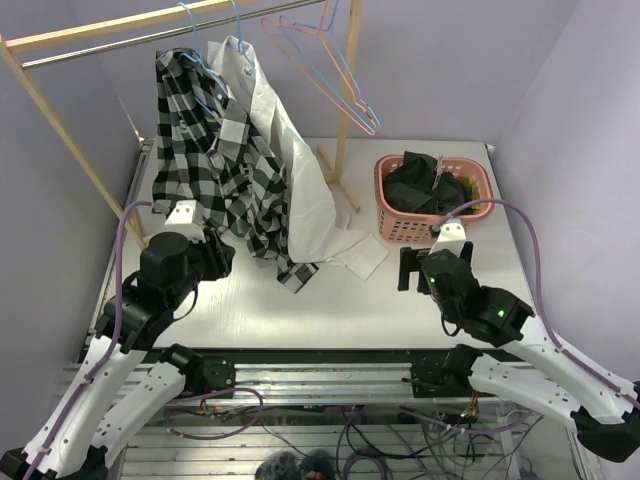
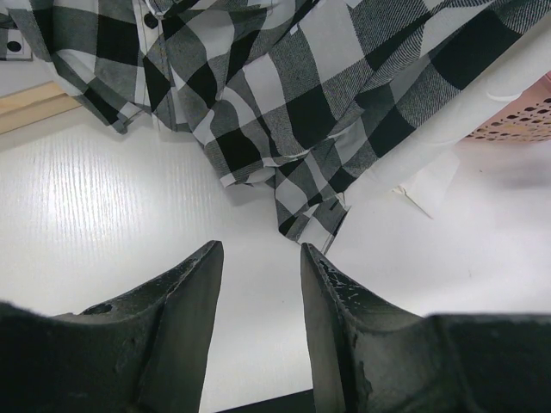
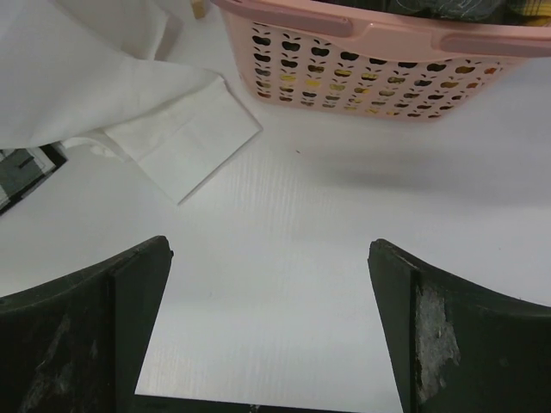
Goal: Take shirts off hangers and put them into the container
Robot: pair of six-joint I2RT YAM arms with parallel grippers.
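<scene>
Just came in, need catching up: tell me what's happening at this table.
Two robot arms must move shirts into the pink basket, which shows mostly dark clothes. The checked shirt and the white shirt both hang from the rail, lower ends on the table. The left tool is open near the checked shirt's hem; the right tool is open by the basket, empty.

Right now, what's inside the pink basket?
The pink basket holds a heap of mostly black clothes, piled up to its rim. Whatever lies under that heap, and the basket's bottom, is covered, so I cannot tell what is there.
</scene>
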